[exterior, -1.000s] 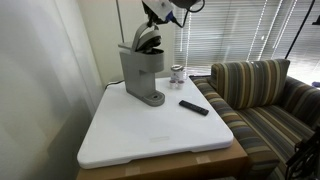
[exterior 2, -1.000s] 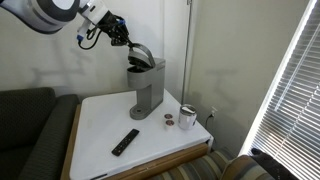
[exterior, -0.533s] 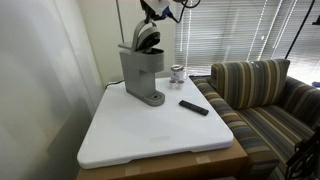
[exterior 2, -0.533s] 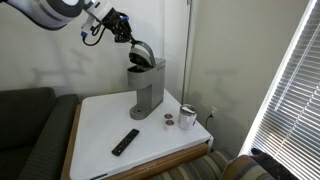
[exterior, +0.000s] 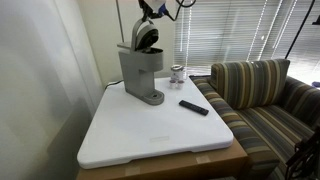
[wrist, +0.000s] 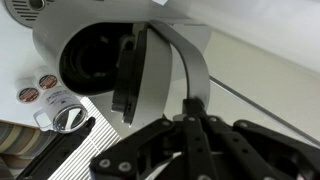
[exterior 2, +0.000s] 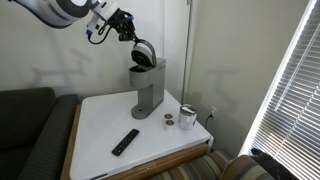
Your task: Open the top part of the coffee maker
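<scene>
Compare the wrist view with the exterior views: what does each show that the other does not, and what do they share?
Only the wrist view looks into the dark open chamber inside the machine's head. Only the exterior views show the whole coffee maker standing on the white table, with window blinds in the background. Both show the top part tilted up and the gripper close to it.

It looked like a home living room: a brown-and-green striped fabric sofa (exterior: pixel 258 92) stood just beside the white square worktop (exterior: pixel 150 135), pale slatted window blinds (exterior: pixel 235 28) hung behind the worktop, and a slim black remote control (exterior: pixel 194 107) lay on it near a grey plastic coffee maker (exterior: pixel 142 75).
</scene>
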`<act>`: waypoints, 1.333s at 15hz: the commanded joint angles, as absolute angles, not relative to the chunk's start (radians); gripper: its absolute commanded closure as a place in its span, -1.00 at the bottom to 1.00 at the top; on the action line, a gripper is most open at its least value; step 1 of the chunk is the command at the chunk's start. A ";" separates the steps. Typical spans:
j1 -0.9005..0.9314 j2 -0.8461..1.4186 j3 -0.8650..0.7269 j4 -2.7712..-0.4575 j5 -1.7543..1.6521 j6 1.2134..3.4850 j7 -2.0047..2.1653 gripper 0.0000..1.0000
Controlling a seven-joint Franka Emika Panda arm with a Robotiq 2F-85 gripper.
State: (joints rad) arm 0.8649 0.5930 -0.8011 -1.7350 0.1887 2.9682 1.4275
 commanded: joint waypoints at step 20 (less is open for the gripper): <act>0.931 0.422 -0.808 -1.804 0.022 2.913 1.437 1.00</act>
State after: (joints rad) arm 0.8973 0.5413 -0.8058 -1.7070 0.1209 2.9356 1.4363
